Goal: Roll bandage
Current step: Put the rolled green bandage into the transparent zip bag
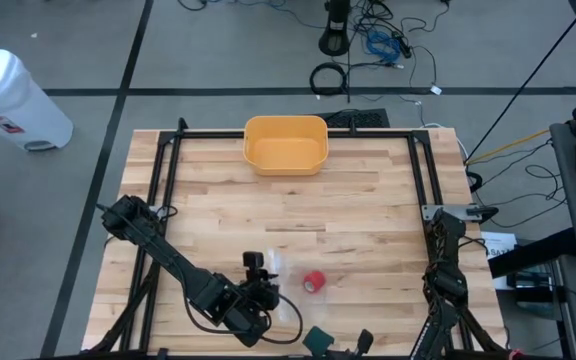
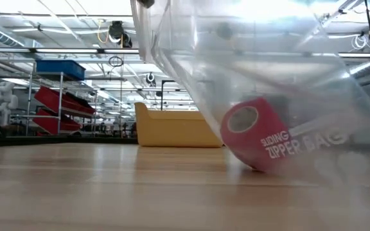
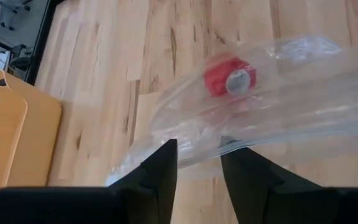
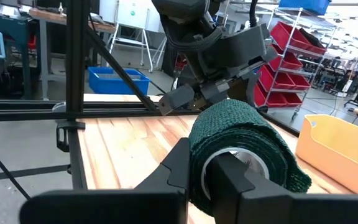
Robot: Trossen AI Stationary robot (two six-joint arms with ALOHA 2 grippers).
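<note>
A red bandage roll lies inside a clear zipper bag at the table's near middle; it also shows in the low view and the left wrist view. The roll's weight rests the bag's lower part on the table. My left gripper is closing on the bag at its left side. My right gripper, at the near edge, is shut on a green bandage roll, which also shows in the right wrist view. My left gripper has the bag's near edge between its two fingers, coming at a slant from the table's left. The held side rises off the table, while the part with the red roll stays down. My right gripper holds the green roll by its wall at the open end, one finger seemingly inside the white core and one outside. The roll is lifted clear of the table, its axis pointing along the fingers.
A yellow bin stands at the table's far middle, also seen in the low view. Black frame rails run along the left and right sides. Bare wood lies between the bin and the bag.
</note>
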